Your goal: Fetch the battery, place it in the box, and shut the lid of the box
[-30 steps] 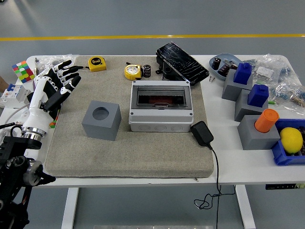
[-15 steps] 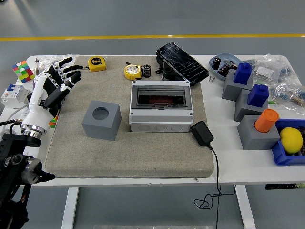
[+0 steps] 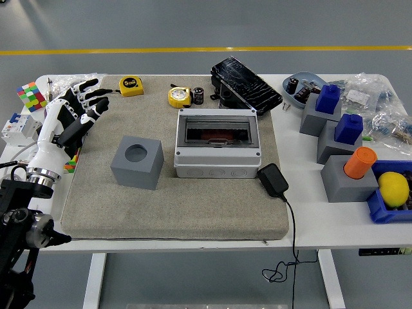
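Head view: a small black cylindrical battery [image 3: 198, 95] stands upright at the far edge of a grey mat [image 3: 174, 206], just beside a yellow round tape measure [image 3: 179, 97] and just behind the grey box [image 3: 217, 144]. The box sits at the mat's centre, its dark, see-through lid [image 3: 217, 131] lying down over the opening, with something reddish showing through it.

Counted on the mat: 1 battery, 1 box, 2 yellow tape measures (the second [image 3: 131, 85] lies nearer the far left corner), 1 grey cube [image 3: 136, 161] with a round hole in its top, 1 black charger [image 3: 273, 179] with its cable trailing over the table's near edge, and 1 black flat case [image 3: 245, 84] tilted behind the box.

On the white table [image 3: 322, 225] to the right stand 3 grey blocks; 2 carry blue pieces, 1 an orange cylinder [image 3: 358, 161].

The left hand [image 3: 71, 116] hovers over the mat's far left edge, well apart from the battery, its 5 fingers spread and extended, gripping nothing.
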Motion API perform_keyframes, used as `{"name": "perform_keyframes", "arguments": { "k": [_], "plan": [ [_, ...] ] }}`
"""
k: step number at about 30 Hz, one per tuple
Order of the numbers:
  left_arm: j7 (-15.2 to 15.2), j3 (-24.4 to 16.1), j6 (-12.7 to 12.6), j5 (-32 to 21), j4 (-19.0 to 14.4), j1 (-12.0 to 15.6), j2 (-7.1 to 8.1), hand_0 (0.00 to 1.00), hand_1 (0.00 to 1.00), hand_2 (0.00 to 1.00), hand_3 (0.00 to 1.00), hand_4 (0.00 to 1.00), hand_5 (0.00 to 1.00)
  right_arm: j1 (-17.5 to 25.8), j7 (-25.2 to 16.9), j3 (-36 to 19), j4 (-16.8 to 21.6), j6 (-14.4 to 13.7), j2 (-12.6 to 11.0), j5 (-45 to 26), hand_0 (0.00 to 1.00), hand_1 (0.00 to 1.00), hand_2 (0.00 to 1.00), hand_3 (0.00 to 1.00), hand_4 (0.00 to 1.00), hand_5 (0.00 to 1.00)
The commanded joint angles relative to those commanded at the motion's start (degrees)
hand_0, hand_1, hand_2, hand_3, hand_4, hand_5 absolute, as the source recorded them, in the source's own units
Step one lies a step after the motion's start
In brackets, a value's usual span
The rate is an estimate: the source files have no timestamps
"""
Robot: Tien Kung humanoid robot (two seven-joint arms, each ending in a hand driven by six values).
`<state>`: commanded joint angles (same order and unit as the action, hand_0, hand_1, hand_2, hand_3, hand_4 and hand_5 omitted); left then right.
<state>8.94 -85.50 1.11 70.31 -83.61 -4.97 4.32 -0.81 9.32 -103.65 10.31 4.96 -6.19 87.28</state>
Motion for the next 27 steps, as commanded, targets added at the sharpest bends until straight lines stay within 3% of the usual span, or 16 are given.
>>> {"name": "perform_keyframes", "arguments": {
  "k": [27],
  "plan": [
    [-0.39, 0.84, 0.01, 0.34, -0.24, 0.44, 0.8, 0.567, 0.652, 0.683, 0.749, 0.998, 0.403, 0.29, 0.26, 1.34, 0.0, 0.0, -0.11, -0.15, 0.762, 0.719, 0.731, 0.738, 0.998, 0.548]
  ]
}}
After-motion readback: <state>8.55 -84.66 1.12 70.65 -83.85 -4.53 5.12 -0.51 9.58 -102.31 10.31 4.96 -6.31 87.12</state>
